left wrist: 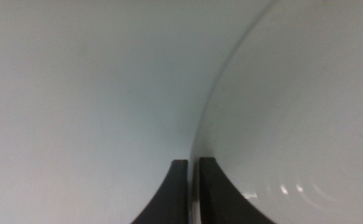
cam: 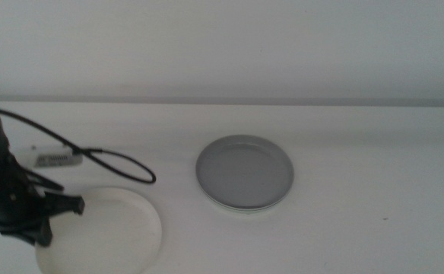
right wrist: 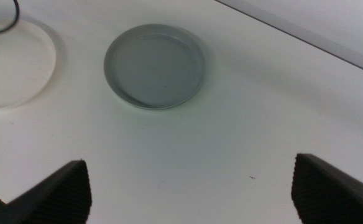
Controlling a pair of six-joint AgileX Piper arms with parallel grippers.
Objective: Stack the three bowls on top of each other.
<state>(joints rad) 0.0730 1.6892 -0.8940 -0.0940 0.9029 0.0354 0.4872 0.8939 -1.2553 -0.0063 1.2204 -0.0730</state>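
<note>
White tabletop (cam: 359, 198) runs back to a pale wall. Left of the grey bowl (cam: 245, 173), the left gripper (cam: 43, 221) sits at the white bowl's (cam: 115, 236) left rim, its jaws nearly closed with the thin rim (left wrist: 196, 155) pinched between them. A black cable (cam: 108, 156) loops beside the small white wrist camera on the left arm. Right of the grey bowl, the right gripper (right wrist: 191, 186) hangs above the table, jaws spread wide, holding nothing.
</note>
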